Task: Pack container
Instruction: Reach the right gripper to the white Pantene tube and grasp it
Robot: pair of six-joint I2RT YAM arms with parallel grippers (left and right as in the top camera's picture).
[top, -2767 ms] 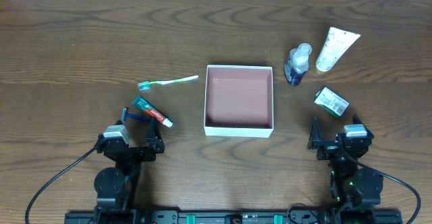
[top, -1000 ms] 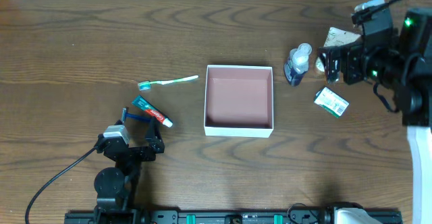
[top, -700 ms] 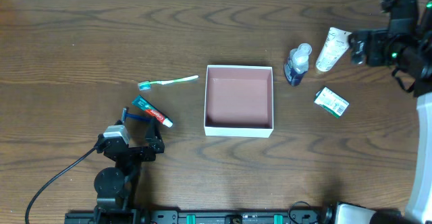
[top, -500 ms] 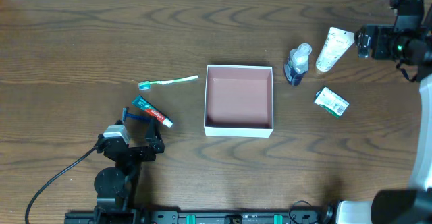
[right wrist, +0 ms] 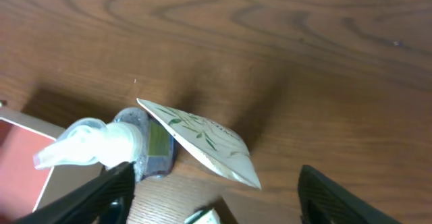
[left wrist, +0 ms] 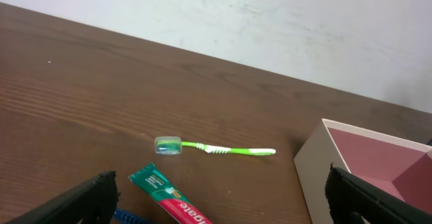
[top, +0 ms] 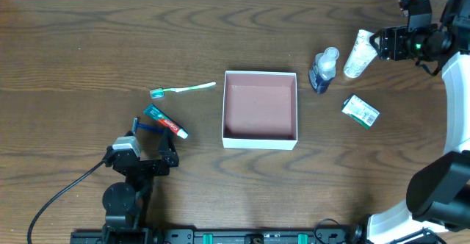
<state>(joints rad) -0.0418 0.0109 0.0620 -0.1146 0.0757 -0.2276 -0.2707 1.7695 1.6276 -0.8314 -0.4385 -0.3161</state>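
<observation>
White cardboard forms the box (top: 260,73), which sits at the centre of the desk (top: 88,38) with its reddish-brown inside facing up. Left of the box lie a green toothbrush (top: 183,89) and, nearer the front edge, a tube of toothpaste (top: 164,122). One end of the toothpaste touches a blue razor. Right of the box, near its far right corner, stands a dark bottle (top: 322,70) with a white pump top. A white tube (top: 361,53) stands on its cap just beside the bottle. A green packet (top: 360,111) lies apart from both, nearer the front. The left jaws sit low at the front left, spread wide, holding nothing, and point toward the toothpaste and toothbrush. The right jaws hang at the far right, just beside the flat end of the white tube. They are spread wide and hold nothing. Contact with the tube cannot be told.
</observation>
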